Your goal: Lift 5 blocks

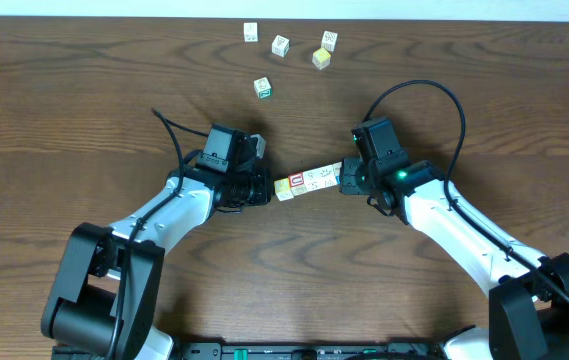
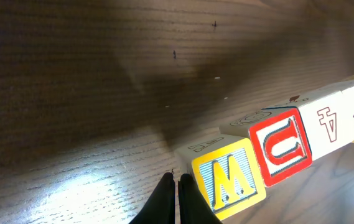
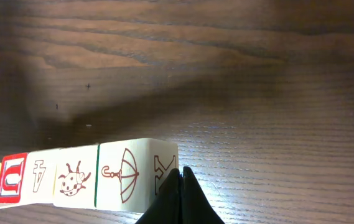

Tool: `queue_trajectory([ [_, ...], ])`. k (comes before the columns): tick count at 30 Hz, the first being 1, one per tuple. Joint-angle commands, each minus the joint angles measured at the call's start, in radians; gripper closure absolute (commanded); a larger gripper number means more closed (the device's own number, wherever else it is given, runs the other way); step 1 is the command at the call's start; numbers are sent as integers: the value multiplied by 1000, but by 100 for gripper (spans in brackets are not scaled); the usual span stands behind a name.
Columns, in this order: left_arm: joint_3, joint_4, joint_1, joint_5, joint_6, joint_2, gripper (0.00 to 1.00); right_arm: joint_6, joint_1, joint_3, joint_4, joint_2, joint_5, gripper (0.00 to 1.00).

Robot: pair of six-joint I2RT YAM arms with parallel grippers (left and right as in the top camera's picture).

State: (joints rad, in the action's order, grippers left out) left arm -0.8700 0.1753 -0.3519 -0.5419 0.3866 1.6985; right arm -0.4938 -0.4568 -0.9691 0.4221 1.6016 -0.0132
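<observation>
Presses the left hand point(image 1: 267, 188), fully closed, against the yellow block point(image 1: 284, 189), and the right hand point(image 1: 342, 178), also closed, against the opposite end. Grips nothing between fingers. Squeezes the row of five blocks point(image 1: 311, 181) lengthwise, left hand to right hand, over the tabletop point(image 1: 84, 100).

Open table point(image 1: 304, 130) between block row point(image 1: 309, 181) and far cubes point(image 1: 281, 45)

Blocks point(image 1: 309, 182) forming a row, left gripper point(image 1: 267, 190) touching one end, right gripper point(image 1: 341, 179) the other; loose cubes point(image 1: 281, 45) sitting beyond it, green cube point(image 1: 262, 88) nearest.
</observation>
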Motion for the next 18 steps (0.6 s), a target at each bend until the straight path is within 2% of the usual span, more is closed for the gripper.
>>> queue_trajectory([
  [1,-26,-54,-93,-253,-6,-20,93,-26,-143,-16,-29,19,361,99],
  [18,-26,-54,-93,-245,-6,-20,93,-29,-166,-16,-45,67,349,99],
])
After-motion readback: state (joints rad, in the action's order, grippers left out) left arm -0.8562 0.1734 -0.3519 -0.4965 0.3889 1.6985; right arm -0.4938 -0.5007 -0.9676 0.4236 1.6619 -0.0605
